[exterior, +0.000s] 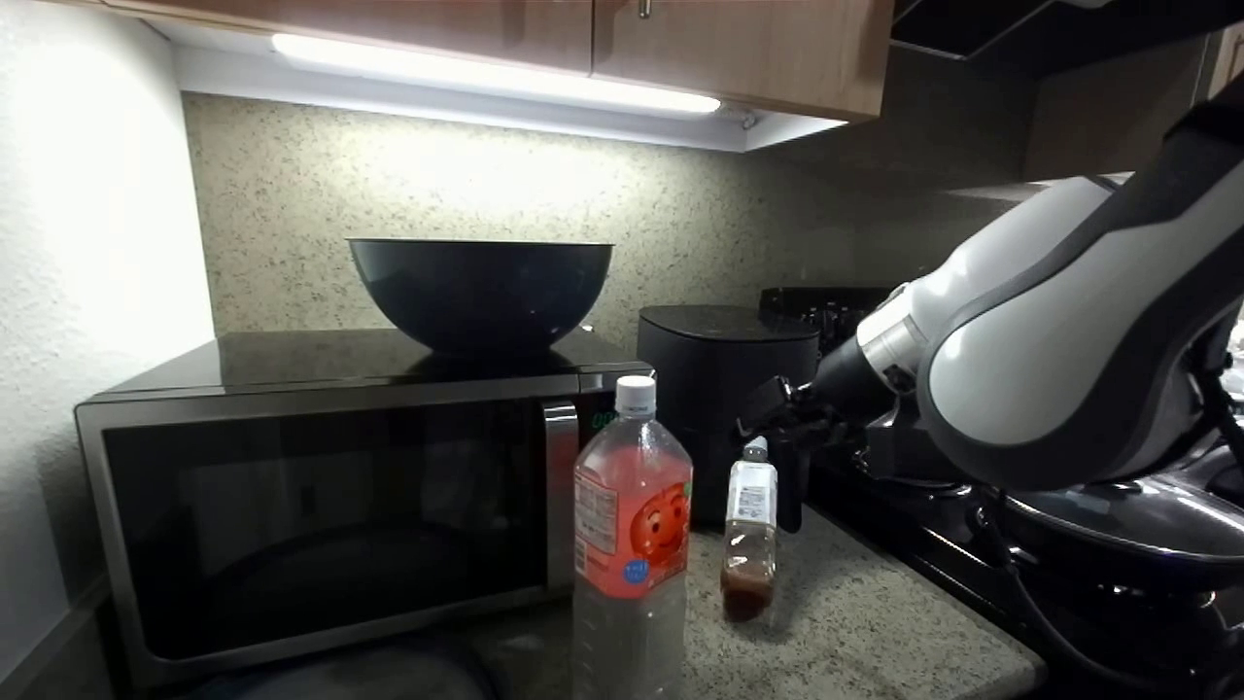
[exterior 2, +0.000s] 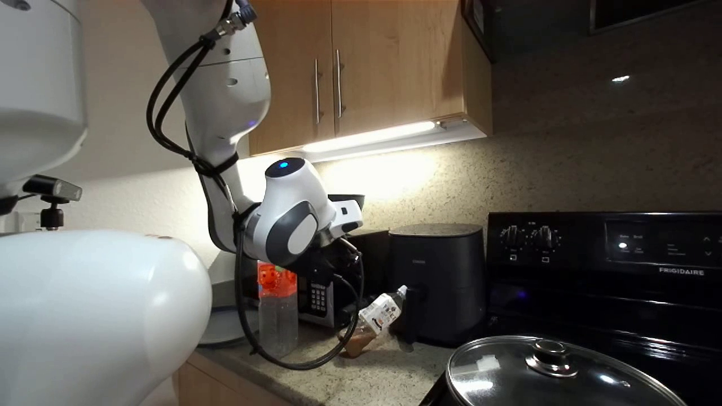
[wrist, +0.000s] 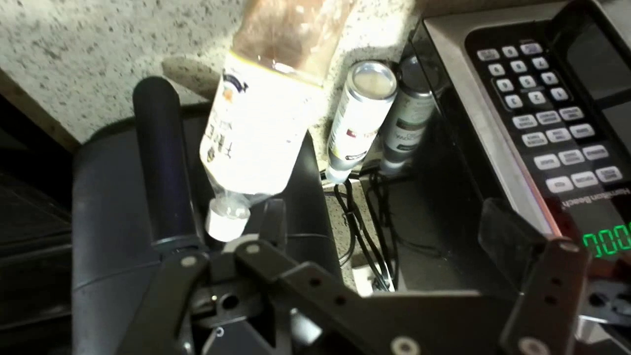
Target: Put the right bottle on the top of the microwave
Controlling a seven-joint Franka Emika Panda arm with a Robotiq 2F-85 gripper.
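Arm (exterior: 1020, 360) slants down over the counter (exterior 2: 383, 372), gripper (wrist: 392, 231) spread wide, nothing in its grasp. Small bottle (exterior: 751, 515) tilts toward the black cylindrical appliance (exterior 2: 437, 276), base set back from the counter's front edge (red-label bottle (exterior: 637, 544) stands nearer it). Dark bowl (exterior: 483, 297), I see, sits atop the microwave (exterior: 330, 525).

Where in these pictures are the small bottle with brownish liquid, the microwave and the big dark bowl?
Small bottle (exterior: 751, 507): in an exterior view, on its pale label.
Microwave (exterior: 335, 525): in an exterior view, on its dark glass door.
Dark bowl (exterior: 481, 295): in an exterior view, on its outer side.
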